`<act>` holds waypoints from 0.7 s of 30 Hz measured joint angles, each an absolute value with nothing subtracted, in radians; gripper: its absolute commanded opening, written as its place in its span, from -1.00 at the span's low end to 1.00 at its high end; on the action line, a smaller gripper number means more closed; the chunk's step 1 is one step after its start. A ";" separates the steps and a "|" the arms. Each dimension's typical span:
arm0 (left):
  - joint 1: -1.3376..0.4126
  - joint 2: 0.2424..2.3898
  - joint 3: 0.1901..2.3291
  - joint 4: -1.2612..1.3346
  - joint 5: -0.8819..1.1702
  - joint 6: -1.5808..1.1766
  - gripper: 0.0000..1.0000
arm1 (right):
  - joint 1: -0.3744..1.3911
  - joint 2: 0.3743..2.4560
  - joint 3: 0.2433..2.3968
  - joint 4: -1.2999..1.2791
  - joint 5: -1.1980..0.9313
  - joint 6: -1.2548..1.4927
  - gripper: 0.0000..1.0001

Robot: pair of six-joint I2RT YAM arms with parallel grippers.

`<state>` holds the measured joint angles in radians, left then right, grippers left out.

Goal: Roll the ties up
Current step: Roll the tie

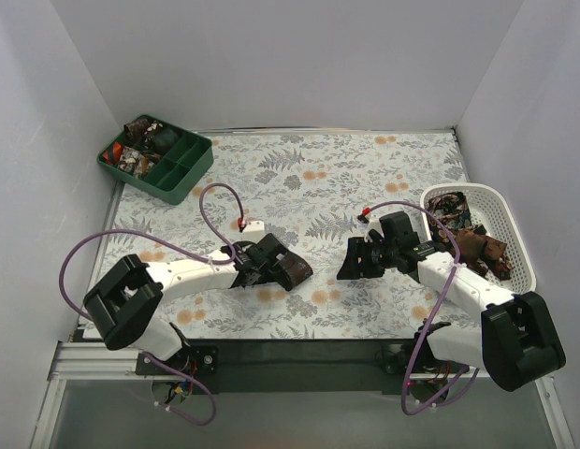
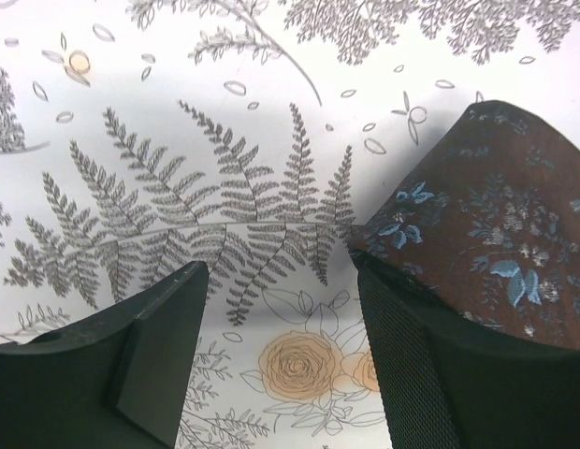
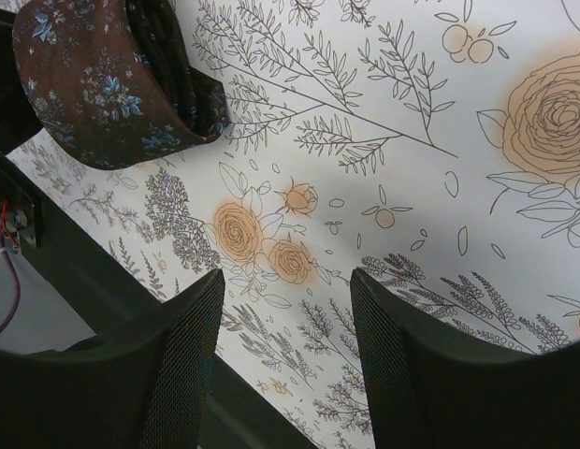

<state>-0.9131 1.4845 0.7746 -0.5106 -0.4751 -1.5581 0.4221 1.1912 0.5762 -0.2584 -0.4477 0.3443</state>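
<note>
Left claw [image 2: 276, 271] is seen open, nothing between the fingers. Brown tie [image 2: 486, 215] is laid on the table [image 1: 365, 178], just outside that claw, against the finger on the right of the left wrist view. Right claw [image 3: 288, 281] is open and empty too, well apart from that tie. More ties [image 1: 468, 243] are piled in the basket [image 1: 524, 257]. Coils [image 1: 140, 140] are kept in the tray [image 1: 182, 182].

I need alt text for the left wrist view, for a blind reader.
A brown tie with a small blue flower print rests against the outer side of the left pincer, whose jaws stand open with nothing between them. Below is a white tablecloth printed with ferns and orange roses.
</note>
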 measured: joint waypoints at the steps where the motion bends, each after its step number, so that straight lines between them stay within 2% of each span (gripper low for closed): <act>1: -0.905 1.484 0.775 -0.500 -0.476 -1.539 0.28 | 0.422 1.191 0.576 -0.258 -0.448 0.344 0.06; 3: -0.900 1.480 0.775 -0.488 -0.474 -1.499 0.38 | 0.422 1.191 0.576 -0.258 -0.447 0.344 0.07; 4: -0.900 1.476 0.775 -0.485 -0.471 -1.474 0.52 | 0.422 1.190 0.576 -0.258 -0.447 0.344 0.07; 8: -0.907 1.423 0.774 -0.487 -0.442 -1.343 0.78 | 0.422 1.177 0.576 -0.259 -0.427 0.336 0.10; 11: -0.960 1.357 0.780 -0.502 -0.438 -1.221 0.94 | 0.422 1.155 0.577 -0.265 -0.403 0.322 0.25; 16: -1.095 1.350 0.879 -0.542 -0.435 -1.023 0.96 | 0.421 1.138 0.601 -0.293 -0.352 0.290 0.62; 19: -1.175 1.422 0.985 -0.576 -0.459 -0.925 0.96 | 0.417 1.134 0.613 -0.303 -0.323 0.281 0.78; 21: -1.224 1.508 1.073 -0.617 -0.496 -0.881 0.96 | 0.413 1.126 0.619 -0.317 -0.303 0.279 0.83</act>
